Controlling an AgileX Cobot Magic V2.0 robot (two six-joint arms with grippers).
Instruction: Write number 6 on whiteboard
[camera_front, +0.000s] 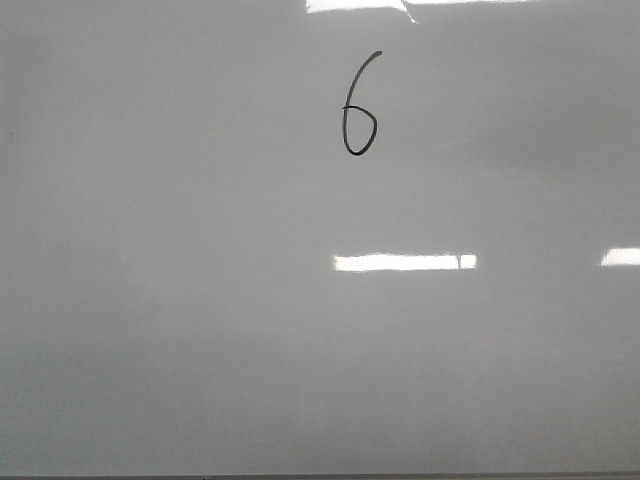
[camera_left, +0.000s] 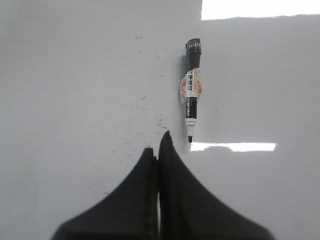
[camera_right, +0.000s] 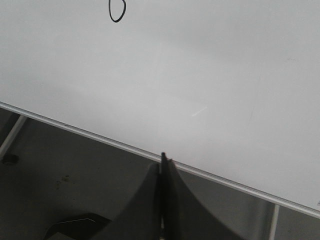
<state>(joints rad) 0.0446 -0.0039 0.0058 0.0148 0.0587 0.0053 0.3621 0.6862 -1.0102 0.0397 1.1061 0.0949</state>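
Black marker ink is forming the number 6 (camera_front: 358, 108) on the whiteboard (camera_front: 200, 300), sitting near the far edge of the board, about midway along it in the front view. Its curved stem is rising toward the far edge and the narrow oval loop is closing below it. Only the loop (camera_right: 117, 12) is showing in the right wrist view.

My left hand (camera_left: 159, 145) is hovering over the board with its two dark fingers pressed together, gripping nothing. A marker pen (camera_left: 191, 90) is lying flat on the board just beyond those fingertips, uncapped tip pointing back toward them, apart from them. Small dark specks are dotting the board beside the pen.

My right hand (camera_right: 163, 162) is sitting at the near edge of the board, over its thin metal rim (camera_right: 75, 131), fingers likewise pressed shut and holding nothing. Neither hand is appearing in the front view.
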